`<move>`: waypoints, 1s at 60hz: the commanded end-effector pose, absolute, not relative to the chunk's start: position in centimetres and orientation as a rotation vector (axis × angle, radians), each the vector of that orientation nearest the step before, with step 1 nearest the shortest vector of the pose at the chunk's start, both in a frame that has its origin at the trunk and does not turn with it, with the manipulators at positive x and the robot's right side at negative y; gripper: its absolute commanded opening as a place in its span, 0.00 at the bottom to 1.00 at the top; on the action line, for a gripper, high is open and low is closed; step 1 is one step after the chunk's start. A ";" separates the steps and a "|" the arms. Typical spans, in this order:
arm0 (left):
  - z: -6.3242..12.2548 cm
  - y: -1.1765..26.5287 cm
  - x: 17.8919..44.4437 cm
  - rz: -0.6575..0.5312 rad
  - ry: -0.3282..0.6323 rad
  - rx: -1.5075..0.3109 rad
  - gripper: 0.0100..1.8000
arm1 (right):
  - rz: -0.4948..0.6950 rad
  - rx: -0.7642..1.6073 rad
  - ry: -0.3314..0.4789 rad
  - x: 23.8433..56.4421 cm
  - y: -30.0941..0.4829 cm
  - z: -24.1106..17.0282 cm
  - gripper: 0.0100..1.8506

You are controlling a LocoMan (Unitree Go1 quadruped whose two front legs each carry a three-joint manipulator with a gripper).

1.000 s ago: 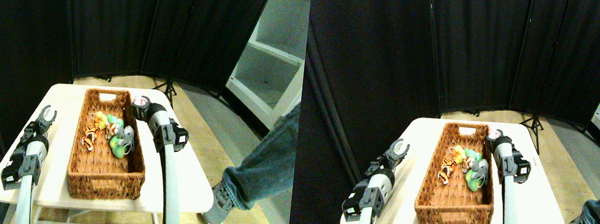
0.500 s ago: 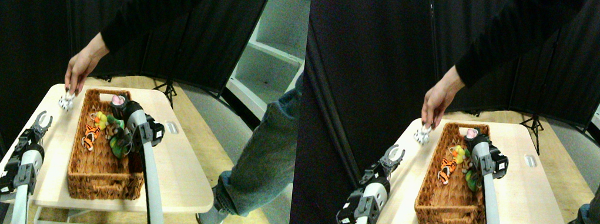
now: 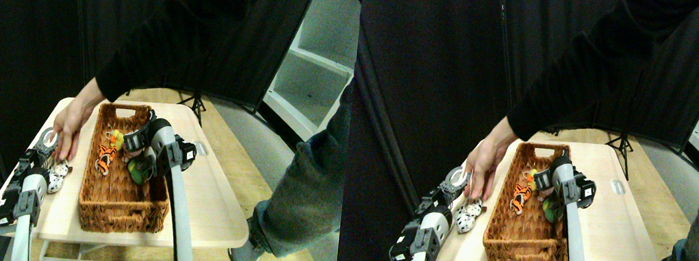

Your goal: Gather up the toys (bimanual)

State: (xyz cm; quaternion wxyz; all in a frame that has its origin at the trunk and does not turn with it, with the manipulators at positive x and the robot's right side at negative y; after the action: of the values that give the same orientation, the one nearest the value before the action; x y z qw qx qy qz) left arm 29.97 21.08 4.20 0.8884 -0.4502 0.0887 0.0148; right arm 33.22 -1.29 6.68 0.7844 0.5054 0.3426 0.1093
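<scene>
— Since half a second ago, the person's hand has dropped from above the far corner of the desk to its left side, and the white toy with black spots now lies nearer me, just beside my left gripper.

— And your left fingers?

— They look curved apart around an empty gap. The hand reaches down to the spotted toy just beside them, between them and the wicker basket.

— Your right side?

— My right gripper has shifted down and to the left and now hangs over the middle of the basket. Whether those fingers are apart or together, I cannot tell; they are too dark and small against the toys.

— Where are the rest of the toys?

— Inside the basket: the orange striped toy towards the left wall, the green toy right below my right gripper, and a yellow toy a little further back. A dark sleeve stretches across from the upper right.
</scene>
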 end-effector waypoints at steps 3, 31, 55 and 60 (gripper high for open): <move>4.7 20.9 30.4 0.006 0.158 -0.920 0.06 | 0.289 1.050 0.656 33.4 -1.7 8.2 0.46; 5.0 19.8 31.0 -0.005 0.172 -0.940 0.09 | 0.111 1.089 0.379 33.6 -9.5 11.6 0.00; 5.0 17.9 31.8 -0.028 0.212 -0.992 0.11 | -0.024 1.111 0.302 32.5 -14.4 8.0 0.00; 4.8 17.6 31.9 -0.025 0.244 -0.987 0.18 | -0.052 1.066 0.280 32.2 -15.3 6.8 0.00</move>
State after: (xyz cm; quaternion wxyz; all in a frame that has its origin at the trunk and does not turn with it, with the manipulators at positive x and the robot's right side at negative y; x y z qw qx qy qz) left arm 31.64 18.13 4.32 0.8723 -0.4746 0.1175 -0.0001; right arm 31.96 -14.80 6.87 0.8346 0.5255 0.1632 -0.0251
